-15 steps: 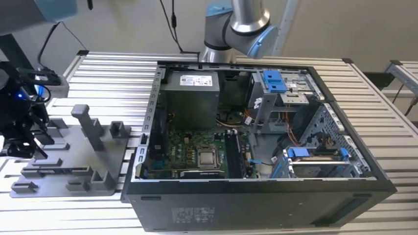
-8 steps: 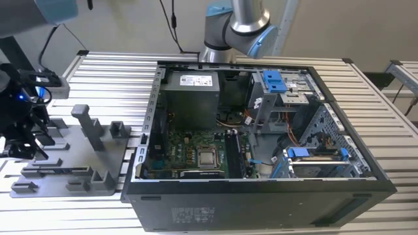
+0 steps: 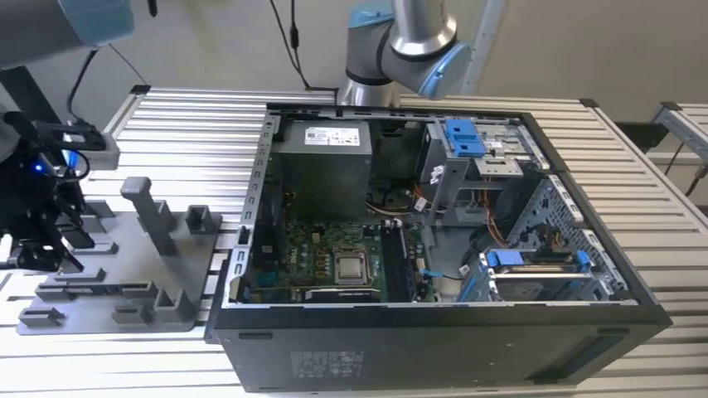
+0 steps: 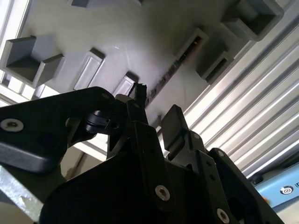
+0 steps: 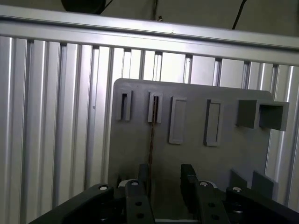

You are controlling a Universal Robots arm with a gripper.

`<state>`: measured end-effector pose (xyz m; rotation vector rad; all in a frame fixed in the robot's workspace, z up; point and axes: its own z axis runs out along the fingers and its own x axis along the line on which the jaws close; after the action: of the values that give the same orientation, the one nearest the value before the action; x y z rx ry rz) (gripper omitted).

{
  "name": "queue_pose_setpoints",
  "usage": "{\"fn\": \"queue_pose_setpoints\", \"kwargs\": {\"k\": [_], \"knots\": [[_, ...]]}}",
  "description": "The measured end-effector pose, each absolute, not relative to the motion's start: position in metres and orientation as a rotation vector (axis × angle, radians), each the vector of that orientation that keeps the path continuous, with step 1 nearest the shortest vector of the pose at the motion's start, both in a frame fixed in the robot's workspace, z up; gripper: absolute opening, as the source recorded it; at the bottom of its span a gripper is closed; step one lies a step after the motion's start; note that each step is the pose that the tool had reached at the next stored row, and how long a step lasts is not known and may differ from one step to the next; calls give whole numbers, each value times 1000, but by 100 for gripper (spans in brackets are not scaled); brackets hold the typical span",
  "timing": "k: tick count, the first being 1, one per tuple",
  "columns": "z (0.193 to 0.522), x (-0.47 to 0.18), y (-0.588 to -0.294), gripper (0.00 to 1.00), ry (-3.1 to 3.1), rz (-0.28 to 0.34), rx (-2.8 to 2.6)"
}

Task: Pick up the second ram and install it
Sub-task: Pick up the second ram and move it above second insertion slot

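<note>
- We're seeing the gripper [image 3: 55,245] hanging over the grey fixture plate [image 3: 133,249] at the exterior view's left, well apart from the open computer case [image 3: 443,348] on the slatted table [image 3: 199,124].
- Jaws are standing open in both wrist views: fingers [image 5: 142,177] parted with a clear gap, gripping nothing.
- The second ram [image 5: 152,130] is sitting edge-on in a slot of the plate. In the first wrist view it's lining up with the gap, nearer one finger.
- In the second wrist view it's showing as a thin dark strip just past the fingertips [image 4: 138,91] — we can't tell whether they're touching it.
- The motherboard [image 3: 332,249] is lying inside the case.
</note>
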<state>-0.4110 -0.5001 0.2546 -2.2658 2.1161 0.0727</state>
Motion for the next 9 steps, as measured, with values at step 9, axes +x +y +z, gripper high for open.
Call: {"fn": "queue_pose_setpoints", "kwargs": {"k": [9], "knots": [[243,-411,-500,42,2096,81,-2277]]}}
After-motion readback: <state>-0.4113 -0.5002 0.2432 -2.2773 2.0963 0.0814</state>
